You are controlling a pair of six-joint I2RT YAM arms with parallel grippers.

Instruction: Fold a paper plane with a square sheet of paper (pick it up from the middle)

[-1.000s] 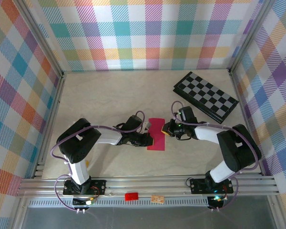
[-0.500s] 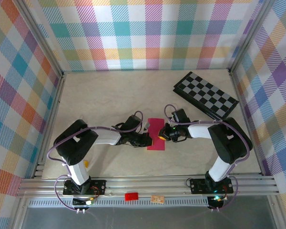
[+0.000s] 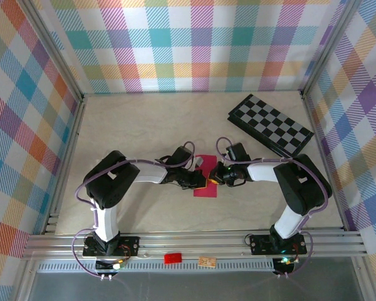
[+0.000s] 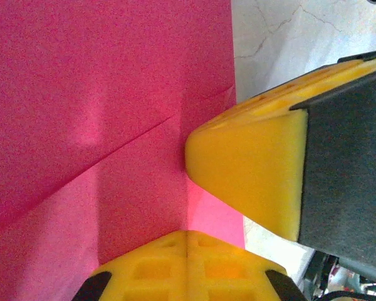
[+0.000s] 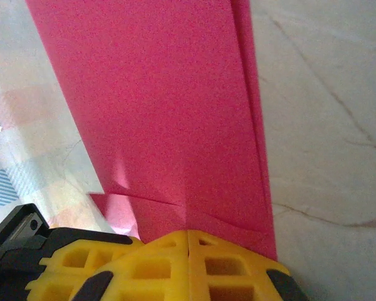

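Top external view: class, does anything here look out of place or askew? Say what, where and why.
The checkerboard lies skewed to the table edges at the far right. A small red tag and a tan piece sit off the table on the front rail, away from the pink paper.
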